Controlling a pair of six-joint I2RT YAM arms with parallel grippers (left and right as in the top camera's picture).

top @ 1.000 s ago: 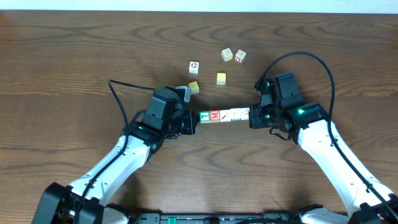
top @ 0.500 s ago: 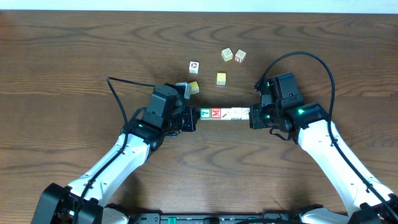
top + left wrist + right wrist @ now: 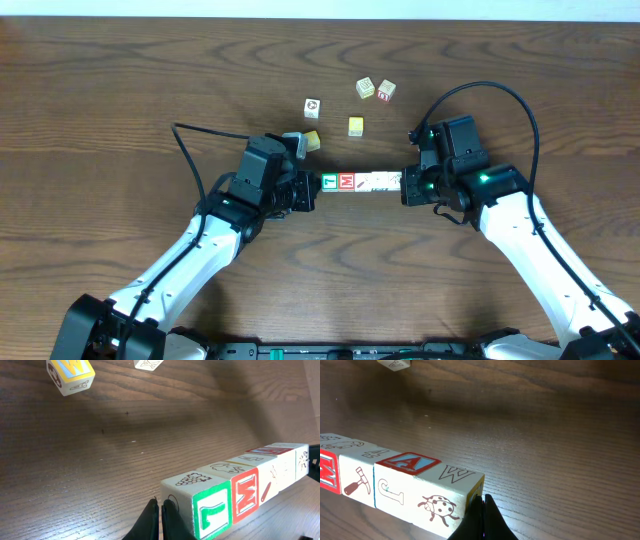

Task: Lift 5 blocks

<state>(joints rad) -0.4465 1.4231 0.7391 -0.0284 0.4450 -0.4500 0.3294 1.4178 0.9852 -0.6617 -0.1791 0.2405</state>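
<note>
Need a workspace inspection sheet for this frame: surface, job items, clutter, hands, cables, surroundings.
Surface: dark brown wooden table, no spills seen.
Job's things: five small wooden alphabet cubes in one straight row, end to end; green-faced one at the left end, red-faced next.
Clutter: three pale loose wooden cubes and two yellow-faced cubes beyond the row.
Hands: left hand shut, tips against the green end; right hand shut, tips against the opposite end.
Cables: left black cable and right black cable loop clear of the cubes.
Surroundings: pale strip past the far edge; nothing else seen.
</note>
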